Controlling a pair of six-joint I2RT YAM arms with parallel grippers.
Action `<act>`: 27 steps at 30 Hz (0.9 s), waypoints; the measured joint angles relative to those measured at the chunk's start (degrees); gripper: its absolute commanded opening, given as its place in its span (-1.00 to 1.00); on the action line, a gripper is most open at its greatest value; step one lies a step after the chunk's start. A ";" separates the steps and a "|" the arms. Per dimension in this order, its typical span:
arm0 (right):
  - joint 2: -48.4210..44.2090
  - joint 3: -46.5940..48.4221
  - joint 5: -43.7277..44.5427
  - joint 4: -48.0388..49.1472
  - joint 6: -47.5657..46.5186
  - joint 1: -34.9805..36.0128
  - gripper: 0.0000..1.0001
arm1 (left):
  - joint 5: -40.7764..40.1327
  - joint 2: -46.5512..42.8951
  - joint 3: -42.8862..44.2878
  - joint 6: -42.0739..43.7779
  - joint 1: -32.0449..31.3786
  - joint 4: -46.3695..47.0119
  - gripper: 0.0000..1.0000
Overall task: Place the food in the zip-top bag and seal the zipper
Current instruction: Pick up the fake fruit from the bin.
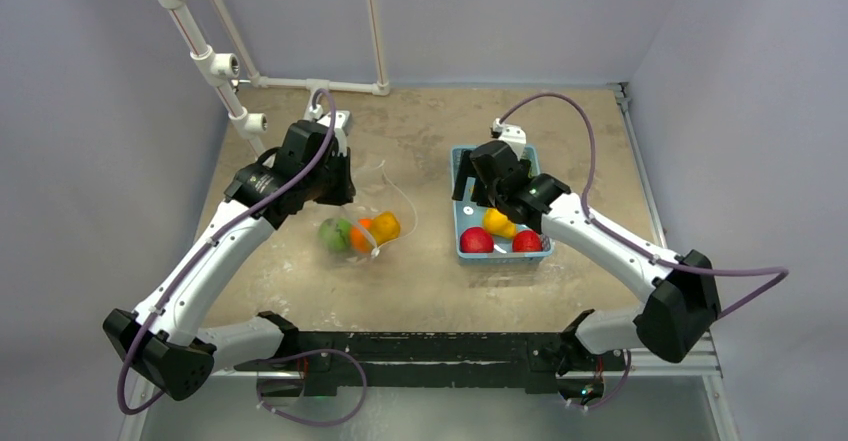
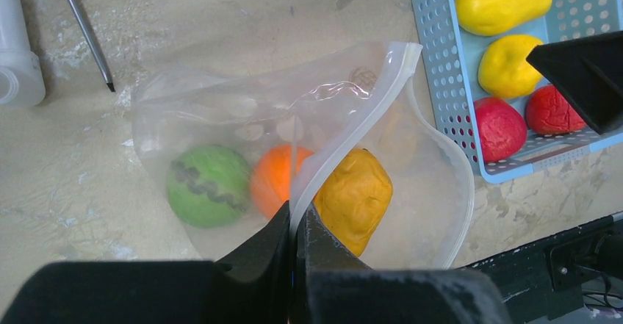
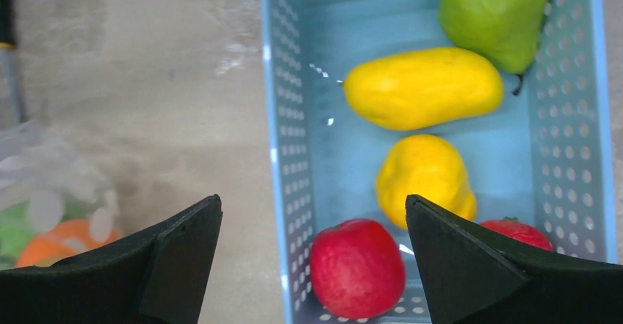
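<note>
Beside the basket (image 2: 441, 81), left gripper (image 2: 297, 243) pinches the zipper (image 2: 360, 118) (screwdriver (image 2: 88, 37), probably, beyond).

The left arm (image 1: 212, 256) reaches forward, and the left gripper (image 2: 296, 220) is pinched tight on the zipper (image 2: 367, 122). The right arm (image 1: 600, 241) bends inward. The right gripper (image 3: 312, 210) is spread wide, seemingly holding nothing.

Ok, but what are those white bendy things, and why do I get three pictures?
They are two robot arms bolted to a table. One picture looks down from above; the other two come from cameras on the wrists. The left gripper is pinched shut on the zipper of a clear bag holding three toy fruits. The right gripper hangs open over a blue basket with five more toy fruits.
</note>
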 measured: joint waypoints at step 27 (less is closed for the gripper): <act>11.96 -8.37 -0.11 3.56 3.41 -8.79 0.77 | 0.09 -0.02 -1.20 1.03 0.00 0.46 -1.00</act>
